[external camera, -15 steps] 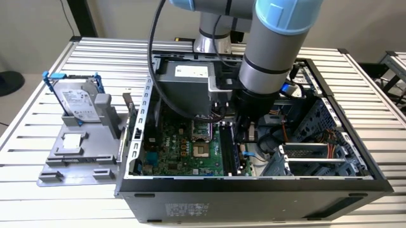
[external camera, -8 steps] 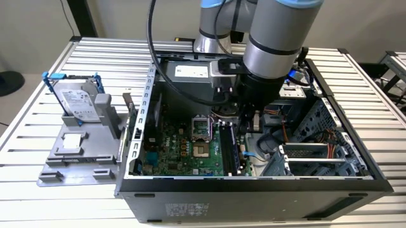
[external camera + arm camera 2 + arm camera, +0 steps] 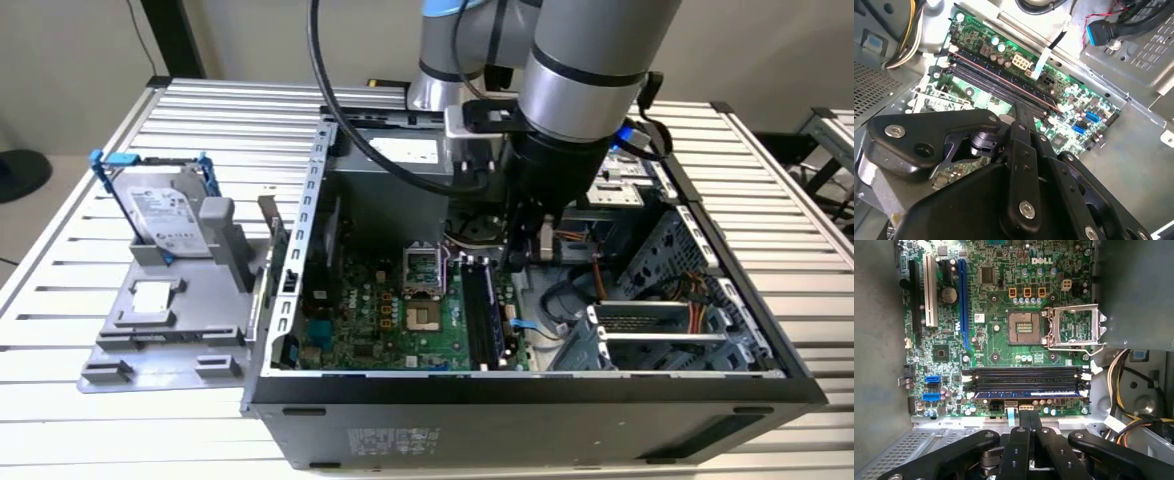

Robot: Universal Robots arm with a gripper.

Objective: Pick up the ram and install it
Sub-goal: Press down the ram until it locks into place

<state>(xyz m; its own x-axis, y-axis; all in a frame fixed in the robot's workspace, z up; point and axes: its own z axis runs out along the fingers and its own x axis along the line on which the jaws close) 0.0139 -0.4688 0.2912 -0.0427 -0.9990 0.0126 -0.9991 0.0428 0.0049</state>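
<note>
1. Bluish-green and thin, the ram (image 3: 1026,393) is sitting in one of the long black slots (image 3: 1024,374) on the motherboard (image 3: 999,335), in the first wrist view.
2. I am seeing the gripper (image 3: 1026,422) hanging just beside that stick, its fingers (image 3: 1023,440) pressed together and holding nothing.
3. In the exterior view the arm (image 3: 587,90) is reaching down into the open computer case (image 3: 534,400), with the gripper (image 3: 523,262) over the board.
4. A silver hard drive (image 3: 167,215) is standing on a grey stand (image 3: 160,320), at the exterior view's left, well apart.
</note>
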